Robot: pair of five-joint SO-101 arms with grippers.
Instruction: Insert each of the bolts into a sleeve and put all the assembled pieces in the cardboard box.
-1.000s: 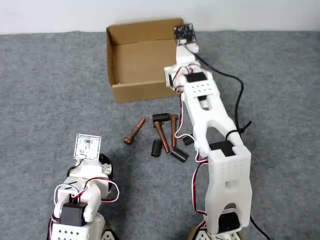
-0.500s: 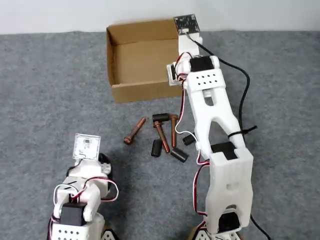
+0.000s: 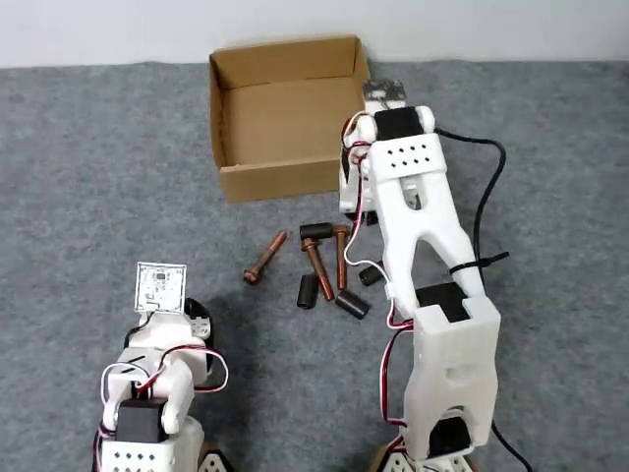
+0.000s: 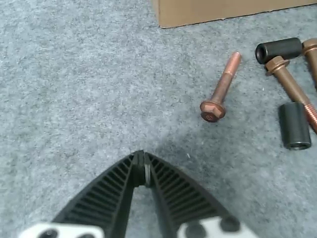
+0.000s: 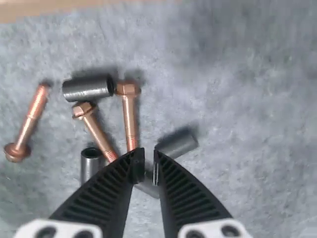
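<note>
1. high view: the cardboard box (image 3: pixel 280 179) stands open at 12 o'clock of the loose parts, with nothing visible inside; probably kept near so finished pieces travel little
2. the lone bolt (image 3: pixel 265 258) lies flat on the grey worktop (image 3: pixel 98 197) at 9 o'clock of the cluster, apart from it, so it looks easiest to pick
3. a second bolt (image 3: pixel 316 258) and third bolt (image 3: pixel 341 254) lie side by side among black sleeves, the top sleeve (image 3: pixel 315 232) at their 12 o'clock; no bolt sits in a sleeve, so i judge nothing assembled yet
4. the right gripper (image 5: pixel 144 161) points down at the cluster, fingers parted by a narrow slit, holding nothing
5. the left gripper (image 4: pixel 141 159) hangs at 8 o'clock of the lone bolt, fingers pressed together, empty
6. no writing is readable; marks on the circuit board (image 3: pixel 160 286) are too small
</note>
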